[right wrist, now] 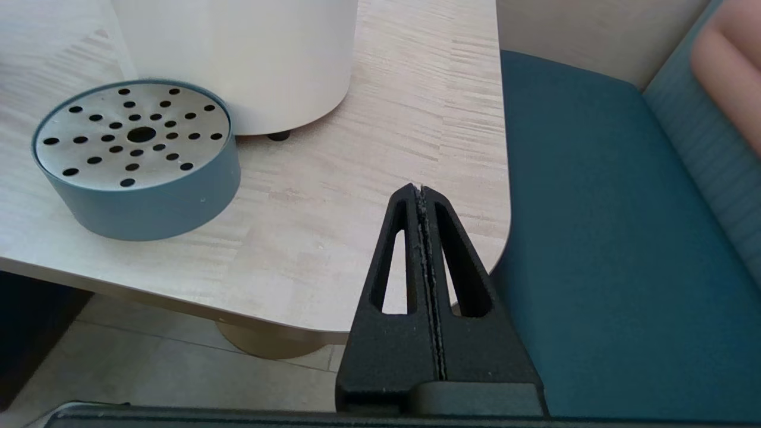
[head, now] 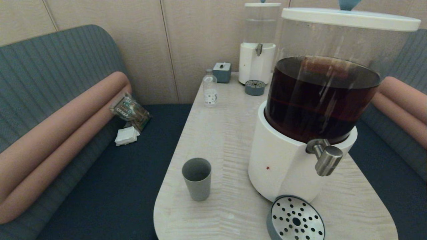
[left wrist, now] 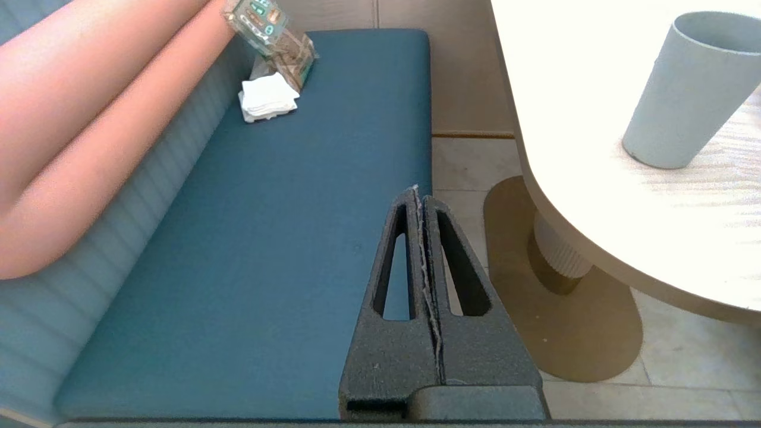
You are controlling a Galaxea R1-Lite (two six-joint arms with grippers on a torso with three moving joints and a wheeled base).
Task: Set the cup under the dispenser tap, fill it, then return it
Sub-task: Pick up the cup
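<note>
The grey-green cup stands upright and empty on the pale wooden table, near its front left corner, and shows in the left wrist view too. The brushed-steel dispenser tap juts from the white base of the large dispenser holding dark brown liquid. A round perforated drip tray lies below the tap. My left gripper is shut and empty, low beside the table over the blue bench. My right gripper is shut and empty by the table's front right corner. Neither arm appears in the head view.
A smaller dispenser with clear liquid stands at the table's far end with its own drip tray. A clear small bottle and a grey box stand near it. A packet and napkins lie on the left bench.
</note>
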